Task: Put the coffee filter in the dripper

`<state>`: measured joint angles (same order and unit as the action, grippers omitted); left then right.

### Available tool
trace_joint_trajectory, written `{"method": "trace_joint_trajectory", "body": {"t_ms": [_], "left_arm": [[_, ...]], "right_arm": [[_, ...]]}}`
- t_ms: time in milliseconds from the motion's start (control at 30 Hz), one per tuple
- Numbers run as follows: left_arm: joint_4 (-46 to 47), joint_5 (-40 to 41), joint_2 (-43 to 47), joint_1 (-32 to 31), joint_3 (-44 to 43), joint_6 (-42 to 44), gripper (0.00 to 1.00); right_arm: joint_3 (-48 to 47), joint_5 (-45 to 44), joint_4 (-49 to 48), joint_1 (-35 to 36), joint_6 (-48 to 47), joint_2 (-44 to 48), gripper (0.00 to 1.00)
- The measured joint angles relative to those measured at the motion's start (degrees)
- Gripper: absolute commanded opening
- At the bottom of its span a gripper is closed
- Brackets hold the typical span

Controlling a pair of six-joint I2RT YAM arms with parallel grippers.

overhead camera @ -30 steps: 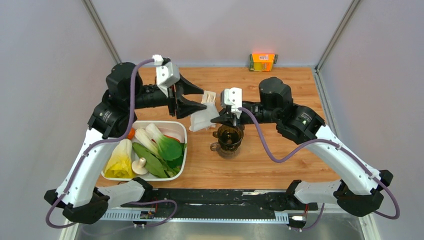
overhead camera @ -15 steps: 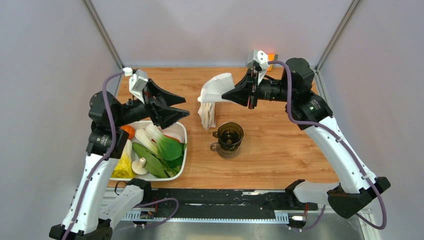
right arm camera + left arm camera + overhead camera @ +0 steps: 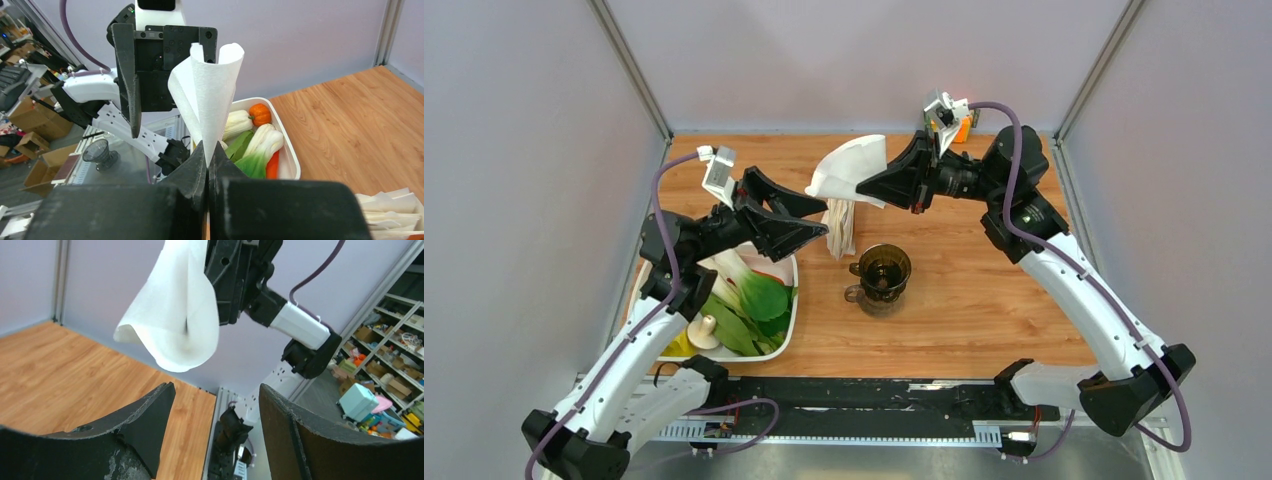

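The coffee filter (image 3: 849, 165) is a white paper cone held up in the air over the back of the table, pinched at its tip by my right gripper (image 3: 866, 186), which is shut on it. In the right wrist view the filter (image 3: 210, 95) rises from between the closed fingertips of that gripper (image 3: 207, 150). My left gripper (image 3: 816, 220) stands open just left of and below the filter, empty. From the left wrist the filter (image 3: 175, 325) hangs above the spread left gripper (image 3: 215, 387). The dripper (image 3: 884, 272), a dark brown cup, sits on the table below, apart from both grippers.
A packet of cream paper filters (image 3: 839, 228) stands upright left of the dripper. A white tray (image 3: 790, 305) of vegetables lies at the left under the left arm. An orange box (image 3: 964, 126) sits at the back edge.
The right gripper has lifted the filter off the packet and carried it up and back. The left gripper opened, pulled away from the packet, then moved toward the filter.
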<state>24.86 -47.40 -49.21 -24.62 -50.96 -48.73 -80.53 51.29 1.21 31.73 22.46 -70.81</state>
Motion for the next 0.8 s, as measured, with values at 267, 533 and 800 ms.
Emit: {"method": "trace_joint_trajectory", "body": {"t_ms": [267, 533, 800], "left_arm": [[6.21, 8.11, -4.57, -1.99, -1.42, -4.50, 0.73], [6.27, 12.61, -5.97, -4.72, -3.26, -5.16, 0.65], [5.57, 14.93, -6.16, -5.03, -3.89, -5.11, 0.25]], "right_arm": [[2.16, -0.48, -9.57, 0.00, 9.53, -0.07, 0.00], [4.90, -1.22, -13.25, 0.79, 13.70, -0.26, 0.00], [5.38, -1.51, -14.45, 0.81, 15.78, -0.48, 0.00]]}}
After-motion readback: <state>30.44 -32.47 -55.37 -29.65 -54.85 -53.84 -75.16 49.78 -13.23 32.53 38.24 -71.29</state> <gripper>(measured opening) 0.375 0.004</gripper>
